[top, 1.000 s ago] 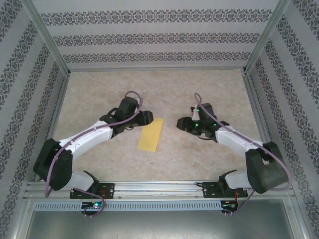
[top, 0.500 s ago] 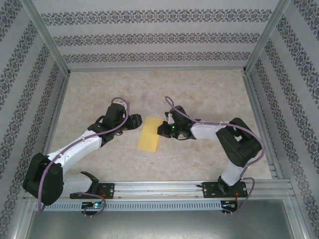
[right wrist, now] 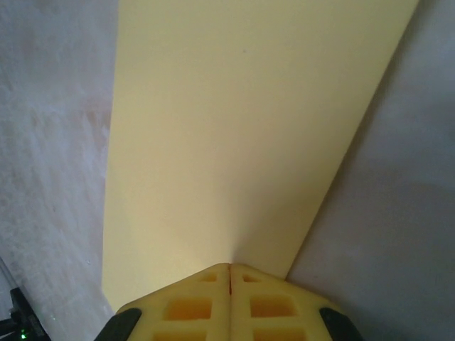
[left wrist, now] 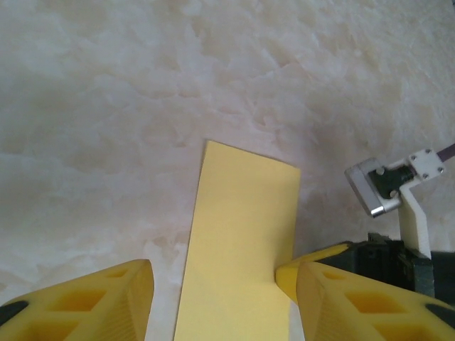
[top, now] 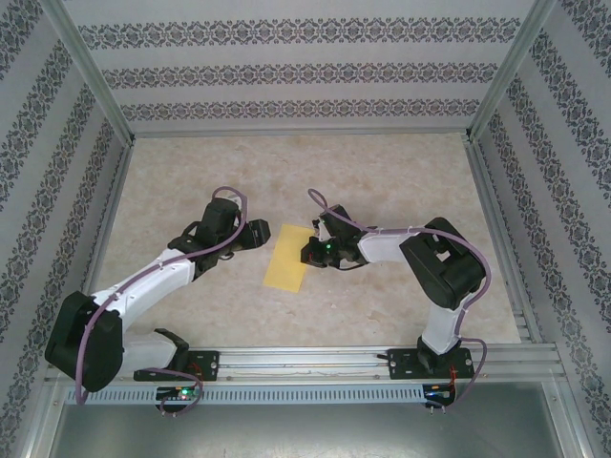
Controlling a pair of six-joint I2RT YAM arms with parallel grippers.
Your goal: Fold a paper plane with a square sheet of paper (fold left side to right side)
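The square sheet of paper (top: 288, 256) lies flat on the table as a narrow pale-yellow rectangle, folded in half. My left gripper (top: 262, 235) stands open at its far left corner. In the left wrist view the paper (left wrist: 242, 234) runs up between the two yellow fingers (left wrist: 92, 302), and the gripper (left wrist: 220, 309) holds nothing. My right gripper (top: 307, 250) is shut, its joined tips resting on the paper just inside the right long edge. The right wrist view shows the shut gripper (right wrist: 229, 268) resting on the sheet (right wrist: 234, 128). Its fingertips (left wrist: 290, 275) also appear in the left wrist view.
The marbled beige table top (top: 382, 181) is walled by patterned panels at the back and sides. A metal rail (top: 305, 361) with both arm bases runs along the near edge.
The right arm swung left from the table's middle right to the paper's right edge and its jaws went from open to shut. The left gripper drew back slightly to the left.
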